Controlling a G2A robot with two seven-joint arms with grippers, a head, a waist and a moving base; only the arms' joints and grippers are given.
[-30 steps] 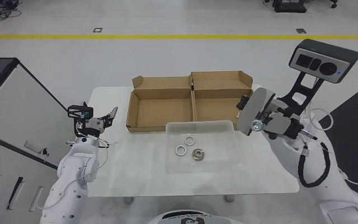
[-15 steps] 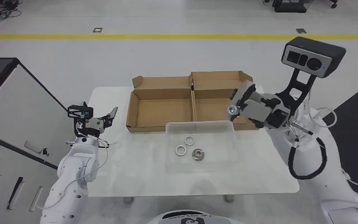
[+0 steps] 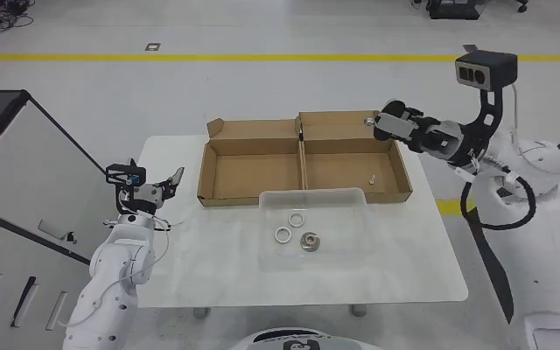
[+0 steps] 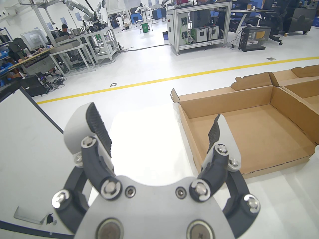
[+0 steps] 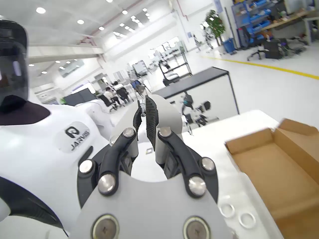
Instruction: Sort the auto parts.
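Note:
My right gripper [image 3: 373,122] hangs over the far edge of the right cardboard box [image 3: 341,171]. It is shut on a small metal bolt [image 5: 142,106], which sticks out at the fingertips of the right gripper [image 5: 143,109]. One small pale part [image 3: 371,180] lies inside that box near its front wall. A clear tray [image 3: 350,194] in front of the boxes holds two metal rings [image 3: 297,218] [image 3: 283,234] and a flanged part [image 3: 309,240]. My left gripper [image 3: 163,185] [image 4: 159,130] stands open with nothing in it at the table's left edge, beside the left cardboard box [image 3: 254,175] [image 4: 249,130].
The two open boxes stand side by side at the back of the white table [image 3: 219,262], flaps raised at the far side. A dark-edged white panel [image 3: 44,175] stands just left of the table. A grey scanner head on a stalk [image 3: 486,68] rises at the far right.
My right arm has swung from beside the tray's right end down and away to the far edge of the right box, turning its wrist. The left arm has stayed still.

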